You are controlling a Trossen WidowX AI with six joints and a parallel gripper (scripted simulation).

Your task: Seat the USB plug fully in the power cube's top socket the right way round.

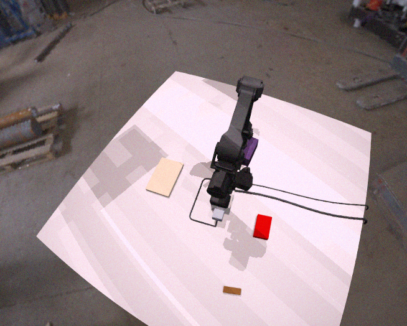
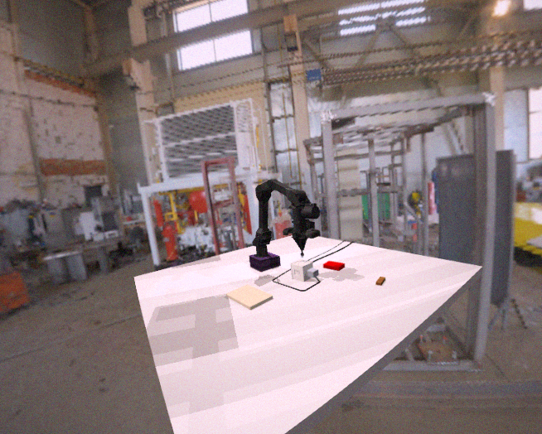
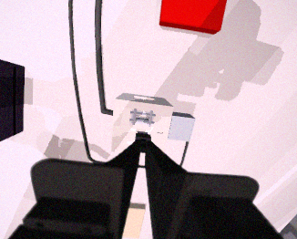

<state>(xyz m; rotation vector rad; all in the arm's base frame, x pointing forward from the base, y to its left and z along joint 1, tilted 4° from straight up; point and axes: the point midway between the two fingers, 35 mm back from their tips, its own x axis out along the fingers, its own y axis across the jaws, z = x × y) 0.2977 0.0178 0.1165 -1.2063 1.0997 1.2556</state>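
Observation:
The pale power cube (image 1: 225,208) (image 2: 298,272) (image 3: 124,129) stands on the table, with a blue-grey block (image 1: 218,213) (image 2: 312,272) (image 3: 181,128) on one side. My gripper (image 2: 302,254) (image 3: 143,144) points down over the cube's top and is shut on the small USB plug (image 3: 143,129). Only a bright bit of the plug shows below the fingertips. In the exterior view the fingertips stand a little above the cube's top. Grey metal socket shapes show on the top face in the wrist view. Which way round the plug faces is too small to tell. The arm hides the fingertips in the top view.
A red block (image 1: 262,226) (image 2: 333,265) (image 3: 193,15) lies beside the cube. A tan board (image 1: 165,176) (image 2: 249,296) lies on its other side. A small brown block (image 1: 231,290) (image 2: 380,280) lies farther out. Black cables (image 1: 289,201) (image 3: 98,59) run from the cube area; one loops around the cube.

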